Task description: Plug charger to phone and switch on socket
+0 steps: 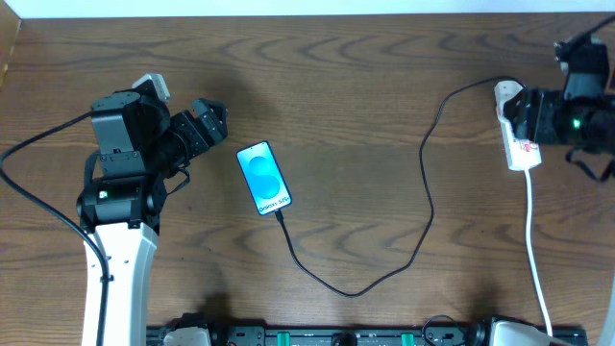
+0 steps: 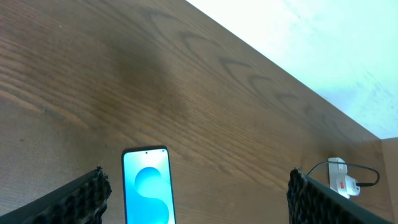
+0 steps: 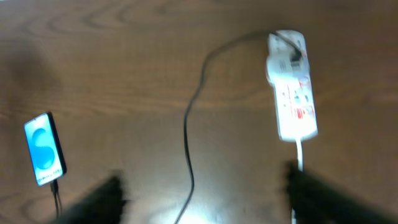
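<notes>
The phone point(image 1: 263, 177) lies on the table with its blue-cyan screen lit; it also shows in the left wrist view point(image 2: 147, 186) and the right wrist view point(image 3: 45, 149). The black charger cable point(image 1: 424, 192) runs from the phone's near end, where its tip sits at the port, in a loop to the white socket strip point(image 1: 520, 142) at the right, where its plug point(image 1: 506, 94) is inserted. My left gripper point(image 1: 209, 119) is open, left of the phone and above the table. My right gripper point(image 1: 519, 117) is open above the socket point(image 3: 292, 102); its view is blurred.
The socket's white lead point(image 1: 536, 259) runs down to the front edge at the right. A black rail point(image 1: 336, 336) lies along the front edge. The table's far edge meets a white wall point(image 2: 323, 37).
</notes>
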